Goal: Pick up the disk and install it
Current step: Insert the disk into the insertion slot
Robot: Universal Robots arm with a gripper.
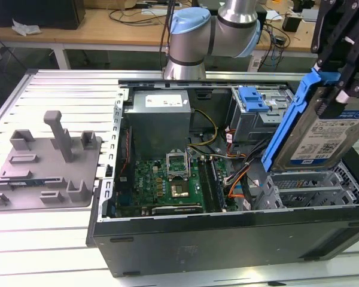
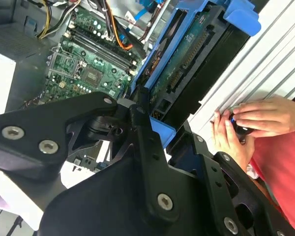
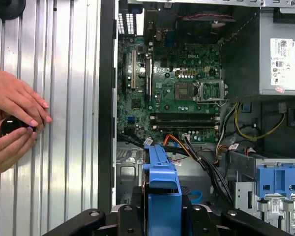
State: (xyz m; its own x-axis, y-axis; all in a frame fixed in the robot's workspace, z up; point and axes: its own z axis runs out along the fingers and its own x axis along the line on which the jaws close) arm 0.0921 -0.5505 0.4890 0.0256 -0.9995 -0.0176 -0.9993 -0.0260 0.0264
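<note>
The disk (image 1: 323,140), a silver drive with a white-and-blue label in a blue bracket, hangs tilted on edge over the metal drive cage (image 1: 314,190) at the exterior view's right. My gripper (image 1: 346,89) is shut on its upper end, its black fingers clamping the bracket. In the second wrist view the disk's (image 2: 196,54) dark underside and connector edge run away from the gripper (image 2: 155,125). The first wrist view shows the bracket's blue edge (image 3: 162,189) standing between the black fingers (image 3: 199,216), above the open computer case.
The open case (image 1: 227,239) holds a green motherboard (image 1: 164,179), a grey power-supply box (image 1: 161,119) and orange and black cables (image 1: 239,176). A bare blue clip (image 1: 253,98) sits on the rear bay. A grey fixture plate (image 1: 48,164) lies at the exterior view's left. A person's hands (image 3: 14,120) rest on the ribbed table.
</note>
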